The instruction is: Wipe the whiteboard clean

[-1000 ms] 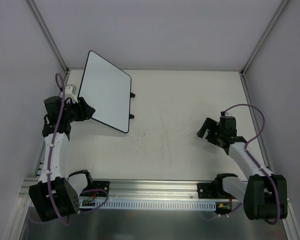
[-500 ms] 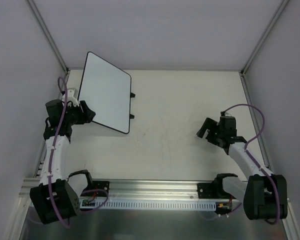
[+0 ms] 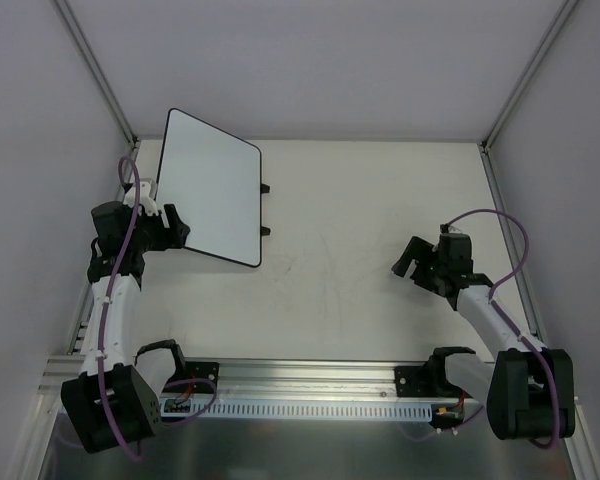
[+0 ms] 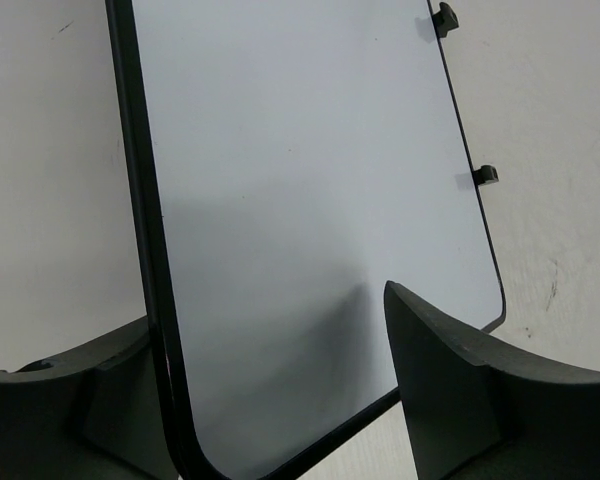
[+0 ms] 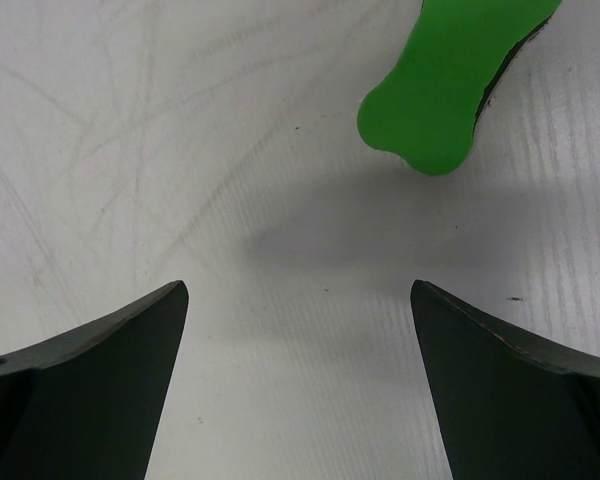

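The left gripper [image 3: 170, 228] is open around the near left edge of the tilted, black-rimmed white rectangular whiteboard [image 3: 212, 186] by the table's far-left corner, while the spread right gripper [image 5: 300, 375] hovers just short of a green bone-shaped eraser [image 5: 450, 75] near the right edge.

No legible text, labels, brands, nos. or signs in any view. Whiteboard [image 3: 213, 189] face blank white in top external view, and blank in left wrist view too [image 4: 310, 200] — no handwriting, no marks. Green eraser [image 5: 450, 75] plain in right wrist view, no logo on visible side. Faint scuffs on tabletop [image 5: 130, 150], not writing. Small circuit board [image 3: 178, 403] at left arm base possibly w/ print, but too small to read. Nothing readable on grippers' fingers or cables.
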### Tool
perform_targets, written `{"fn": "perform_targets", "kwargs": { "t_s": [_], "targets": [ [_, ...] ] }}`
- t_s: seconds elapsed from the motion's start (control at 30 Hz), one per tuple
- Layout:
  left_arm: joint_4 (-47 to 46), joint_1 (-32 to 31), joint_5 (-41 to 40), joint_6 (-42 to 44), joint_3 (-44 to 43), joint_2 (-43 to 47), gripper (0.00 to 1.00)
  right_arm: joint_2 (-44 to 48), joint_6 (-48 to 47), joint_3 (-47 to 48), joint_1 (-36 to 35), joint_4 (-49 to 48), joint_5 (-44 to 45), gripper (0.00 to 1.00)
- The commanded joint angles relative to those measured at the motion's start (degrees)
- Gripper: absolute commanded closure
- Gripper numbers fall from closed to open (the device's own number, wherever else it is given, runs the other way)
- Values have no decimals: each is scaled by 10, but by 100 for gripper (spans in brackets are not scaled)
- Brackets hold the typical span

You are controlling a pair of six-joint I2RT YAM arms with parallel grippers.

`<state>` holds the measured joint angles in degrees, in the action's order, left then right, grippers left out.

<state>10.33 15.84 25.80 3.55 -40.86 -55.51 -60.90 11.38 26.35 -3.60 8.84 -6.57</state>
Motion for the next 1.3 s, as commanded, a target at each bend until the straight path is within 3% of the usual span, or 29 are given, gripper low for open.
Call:
{"fn": "perform_targets", "kwargs": {
  "t_s": [0.0,0.23,0.47,0.7,1.17,1.27],
  "targets": [
    [-15,0,-8,18,0,21,31,2,7,-2,1,-15,-7,1],
    [-15,-1,-8,15,-1,31,9,2,8,-5,-1,-16,-10,1],
    [-15,-1,-9,5,-8,42,1,8,8,-4,-2,-16,-11,1],
    [-3,-1,-43,-18,-26,53,1,25,10,4,-2,-5,-10,1],
    [95,-8,-254,-32,-100,77,1,90,1,133,-4,162,52,1],
    [136,-19,-313,-33,-154,80,1,116,-36,193,-4,218,88,1]
  ]
}}
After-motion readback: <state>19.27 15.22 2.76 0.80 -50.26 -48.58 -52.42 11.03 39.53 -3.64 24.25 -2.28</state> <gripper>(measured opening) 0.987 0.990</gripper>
